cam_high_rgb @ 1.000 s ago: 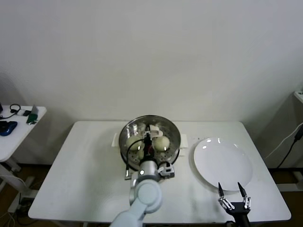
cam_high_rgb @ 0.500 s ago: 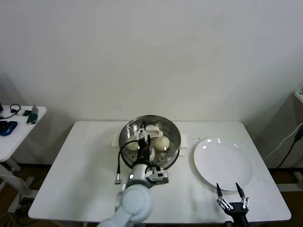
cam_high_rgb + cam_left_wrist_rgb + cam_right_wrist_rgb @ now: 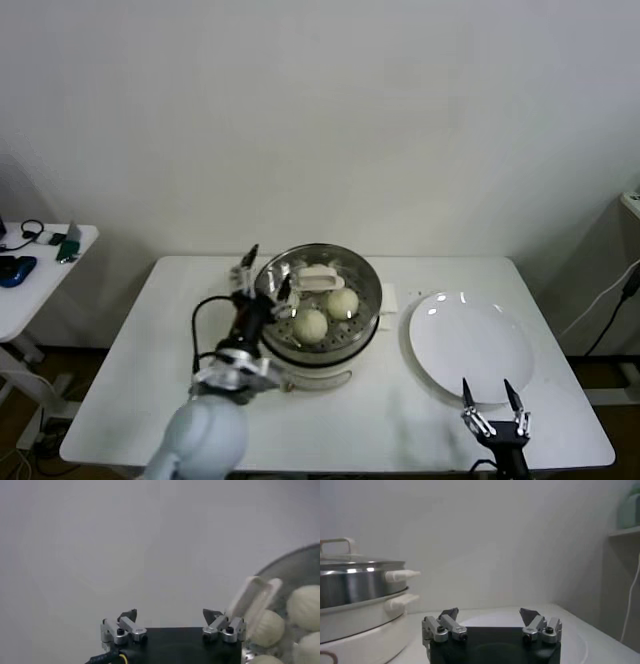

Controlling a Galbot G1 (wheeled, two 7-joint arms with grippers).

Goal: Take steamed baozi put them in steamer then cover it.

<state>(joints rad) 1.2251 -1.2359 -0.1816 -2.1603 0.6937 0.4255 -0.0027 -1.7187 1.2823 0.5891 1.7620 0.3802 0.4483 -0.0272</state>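
**Buns in pot, lid on**

I'm holding my left gripper (image 3: pixel 262 268) just beside the steamer's (image 3: pixel 362 322) left rim, jaws spread, pinching nothing. Buns (image 3: pixel 311 324) are sitting inside the steel pot on the perforated tray, seen through the glass lid (image 3: pixel 290 270) resting on it, its cream handle (image 3: pixel 317 276) upright. I'm parking my right gripper (image 3: pixel 490 400) at the table's (image 3: pixel 180 330) near edge, jaws spread, beside the bare white plate (image 3: pixel 470 345).
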